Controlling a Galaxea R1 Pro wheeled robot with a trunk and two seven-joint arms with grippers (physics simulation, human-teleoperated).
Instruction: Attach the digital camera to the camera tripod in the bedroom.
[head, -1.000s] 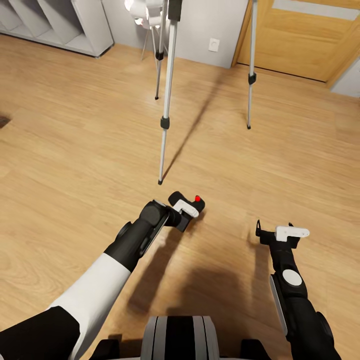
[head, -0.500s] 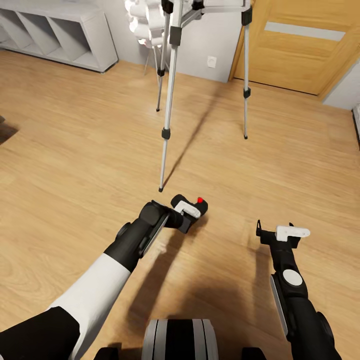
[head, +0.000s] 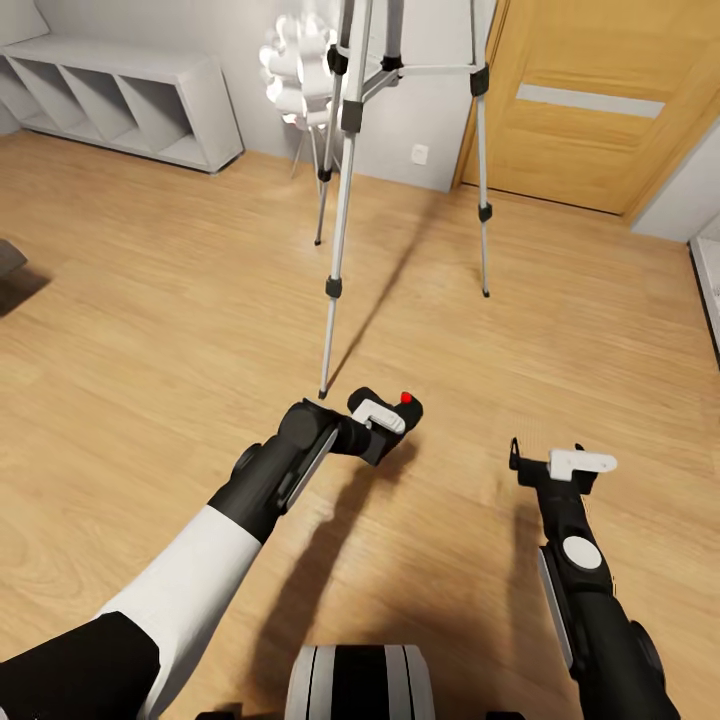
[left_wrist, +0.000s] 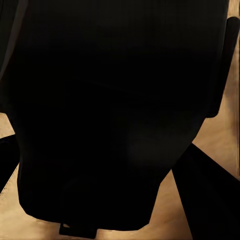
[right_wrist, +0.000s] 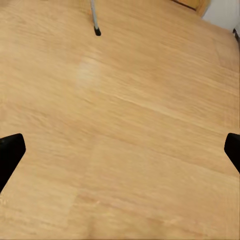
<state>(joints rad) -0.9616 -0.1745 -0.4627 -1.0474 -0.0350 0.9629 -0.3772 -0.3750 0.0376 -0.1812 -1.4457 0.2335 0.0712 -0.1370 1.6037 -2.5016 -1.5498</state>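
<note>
Your left pincer (head: 385, 420) grips the small black red-buttoned camera (head: 393, 412) low, to carry it toward the silver-legged tripod (head: 340, 210); your right pincer (head: 548, 462) is released.

One camera tripod (head: 345, 150) with three legs, one digital camera (head: 388, 412). Two grippers: left gripper (head: 385, 420), right gripper (head: 548, 462). One wooden door (head: 590, 100), one shelf unit (head: 130, 100), one floor lamp (head: 295, 75).

Camera tripod (head: 343, 190) before wooden door (head: 585, 95)

Black digital camera (head: 392, 408) held before upright, seemingly headless-in-view camera tripod (head: 345, 180).
</note>
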